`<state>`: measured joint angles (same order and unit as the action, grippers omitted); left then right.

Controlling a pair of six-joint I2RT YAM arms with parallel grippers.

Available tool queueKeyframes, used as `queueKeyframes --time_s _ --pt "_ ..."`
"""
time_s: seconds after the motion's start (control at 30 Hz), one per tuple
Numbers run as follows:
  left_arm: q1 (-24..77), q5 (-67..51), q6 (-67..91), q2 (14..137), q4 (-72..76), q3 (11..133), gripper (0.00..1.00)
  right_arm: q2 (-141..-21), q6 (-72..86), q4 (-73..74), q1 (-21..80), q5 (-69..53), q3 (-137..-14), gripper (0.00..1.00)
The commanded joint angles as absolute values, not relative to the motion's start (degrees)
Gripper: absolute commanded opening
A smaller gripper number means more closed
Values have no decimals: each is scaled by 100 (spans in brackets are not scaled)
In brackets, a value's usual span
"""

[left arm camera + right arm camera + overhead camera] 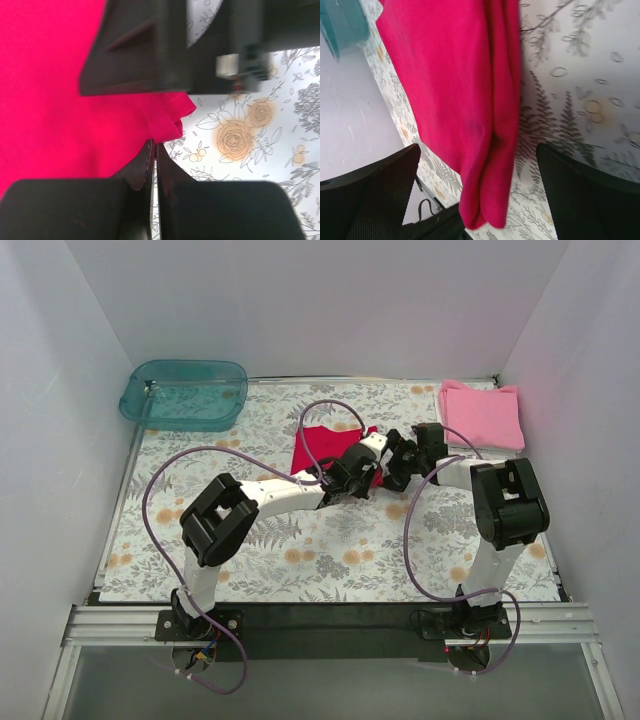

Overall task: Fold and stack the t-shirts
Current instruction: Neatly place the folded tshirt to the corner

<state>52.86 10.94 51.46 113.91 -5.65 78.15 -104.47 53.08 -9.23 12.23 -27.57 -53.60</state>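
Left gripper (152,147) is clenched tight, and its tips look to be pinching the right corner of the red shirt (322,448). Right gripper (477,146) is spread wide and holds nothing. The end of the red shirt sits in the gap between its two fingers.

The red shirt lies in the middle of the table (300,550), a bit toward the far side. It lies as a broad, fairly flat piece. It looks longer from left to right, with its right end at the grippers and its other end pointing left, a little toward the far side. The arms hide part of it, so I am not sure of its full shape.

I think the red shirt is being folded now. Next, the right gripper likely needs to close on the cloth beside the left one. Then both could carry that end over together.

The pink shirt (482,412) sits folded at the far right corner, well apart. A teal tub (185,393) stands at the far left.
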Motion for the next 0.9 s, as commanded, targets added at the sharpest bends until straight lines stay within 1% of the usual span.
queueKeyframes --time_s 0.0,0.13,0.2,0.3,0.33,0.4,0.43,0.47,0.5,0.53,0.57,0.63,0.67,0.7,0.73,0.77,0.8,0.87 --pt "5282 984 5431 10776 -440 7735 0 -10889 5458 -773 1485 -2531 -5615 86" --pt "5265 932 5528 10767 -422 7752 0 -11170 5493 -765 1810 -2549 -5853 78" --pt "5282 800 5572 10758 -431 7761 0 -11320 5476 -765 1889 -2566 -5923 72" --pt "5282 651 5660 10714 -413 7691 0 -11443 5283 -730 1969 -2531 -6055 58" --pt "5282 633 5712 10688 -413 7664 0 -11469 5221 -712 1969 -2496 -6108 47" --pt "5282 633 5748 10644 -413 7603 1 -11478 4958 -633 1960 -2444 -6170 36" --pt "5282 633 5800 10617 -422 7576 7 -11479 4835 -459 1969 -2409 -6222 31" --pt "5282 642 5818 10565 -422 7559 10 -11470 4529 -353 1960 -2321 -6362 21" --pt "5274 633 5836 10521 -431 7541 14 -11470 4378 -221 1969 -2277 -6433 17" --pt "5273 624 5845 10494 -448 7558 18 -11478 4186 -11 1960 -2215 -6521 7" --pt "5273 598 5862 10459 -509 7585 28 -11452 4018 191 1960 -2058 -6661 1" --pt "5221 580 5915 10380 -615 7690 38 -11426 3578 499 1951 -1821 -6793 1" --pt "5151 554 6002 10345 -711 7708 46 -11408 3447 579 1951 -1732 -6942 1" --pt "5107 528 6055 10266 -764 7717 52 -11391 3123 667 1942 -1644 -7030 1" --pt "5046 484 6117 10222 -808 7717 53 -11365 2955 790 1934 -1435 -7127 1" --pt "4897 440 6248 10117 -913 7717 60 -11347 2492 1009 1925 -1328 -7380 1" --pt "4800 439 6336 10047 -966 7691 63 -11338 2487 1133 1925 -1223 -7496 1" --pt "4458 343 6625 9889 -1106 7577 71 -11338 1804 1518 1907 -838 -7777 1"
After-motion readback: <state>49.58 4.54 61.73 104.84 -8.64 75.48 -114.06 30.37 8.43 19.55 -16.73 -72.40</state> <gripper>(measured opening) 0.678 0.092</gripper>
